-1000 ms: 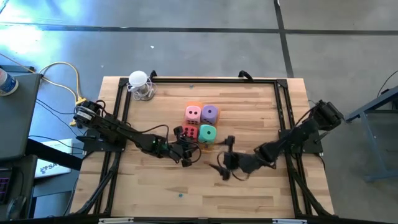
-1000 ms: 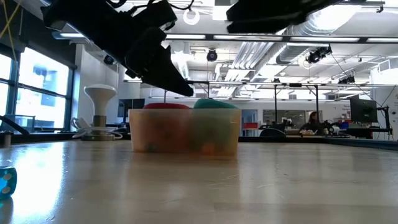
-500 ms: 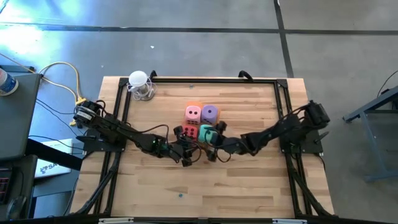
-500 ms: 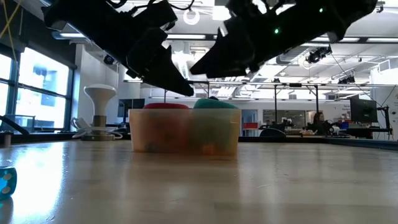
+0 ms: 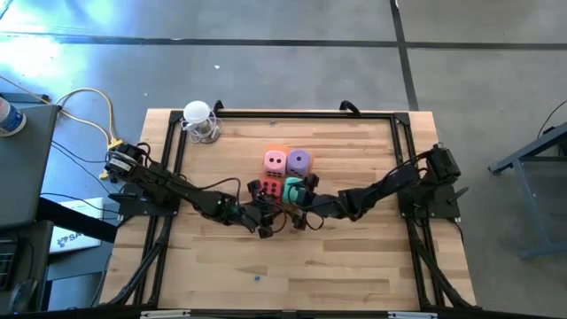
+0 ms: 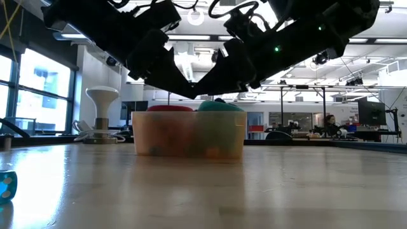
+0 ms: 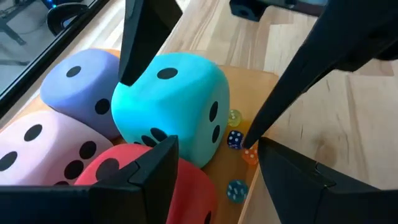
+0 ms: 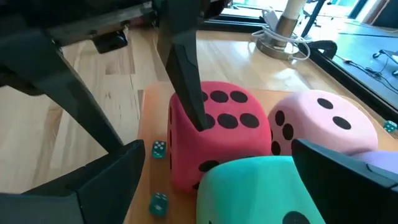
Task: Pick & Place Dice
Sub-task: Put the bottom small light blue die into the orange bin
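Four dice sit close together in an orange tray point(image 5: 282, 151): pink point(image 5: 275, 161), purple point(image 5: 299, 161), red point(image 5: 269, 188) and teal point(image 5: 293, 188). My right gripper point(image 5: 304, 200) is open. It comes from the table's right, with one finger point(image 7: 138, 43) on each side of the teal die point(image 7: 174, 106). My left gripper point(image 5: 263, 211) is open and empty at the red die's point(image 7: 124, 180) left near corner. In the low view both grippers' tips point(image 6: 194, 92) show just above the dice tops.
Tiny coloured dice point(image 7: 234, 139) lie on the tray floor beside the teal die. A small teal die point(image 6: 6, 186) lies on the bare wood near the front. A white lamp-like stand point(image 5: 199, 120) is at the far left corner. A black frame point(image 5: 403, 151) borders the table.
My right gripper has travelled from the bare wood to the right of and nearer than the tray, toward the table's left and far edge, until its open fingers stand around the teal die. The dice and my left gripper have kept still.
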Action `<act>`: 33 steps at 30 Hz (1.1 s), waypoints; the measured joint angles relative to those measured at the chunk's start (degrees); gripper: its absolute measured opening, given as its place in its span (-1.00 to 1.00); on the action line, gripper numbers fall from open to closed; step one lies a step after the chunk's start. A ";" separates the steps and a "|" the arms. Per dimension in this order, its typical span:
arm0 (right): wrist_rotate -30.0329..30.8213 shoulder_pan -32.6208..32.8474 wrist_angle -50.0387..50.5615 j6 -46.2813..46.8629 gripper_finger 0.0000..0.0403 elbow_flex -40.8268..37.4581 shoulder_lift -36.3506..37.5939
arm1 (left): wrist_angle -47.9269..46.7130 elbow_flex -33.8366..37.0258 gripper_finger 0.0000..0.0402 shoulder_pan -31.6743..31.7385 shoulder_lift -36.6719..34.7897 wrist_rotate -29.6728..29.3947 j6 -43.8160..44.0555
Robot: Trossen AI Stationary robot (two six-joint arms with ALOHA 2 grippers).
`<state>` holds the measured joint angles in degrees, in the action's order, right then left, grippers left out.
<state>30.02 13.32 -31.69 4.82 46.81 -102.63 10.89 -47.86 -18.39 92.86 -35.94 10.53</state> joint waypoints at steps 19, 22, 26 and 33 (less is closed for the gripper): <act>19.80 15.79 -3.72 -15.62 0.99 0.04 5.51 | 2.81 -0.13 0.05 -16.45 -2.43 13.30 -7.51; 21.14 16.50 -3.66 -15.62 0.99 0.00 5.46 | 2.25 -0.13 0.05 -21.05 -2.49 15.02 -5.31; 20.89 16.44 -3.20 -15.58 0.99 0.00 5.46 | 1.22 -0.13 0.05 -25.55 -2.49 15.10 1.34; 20.85 16.41 -3.21 -15.51 0.99 0.00 5.46 | -6.08 -0.09 0.05 -27.63 -1.14 14.96 6.75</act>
<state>50.87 29.74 -34.91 -10.70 46.81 -97.17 4.81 -47.94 -46.02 91.72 -20.99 17.28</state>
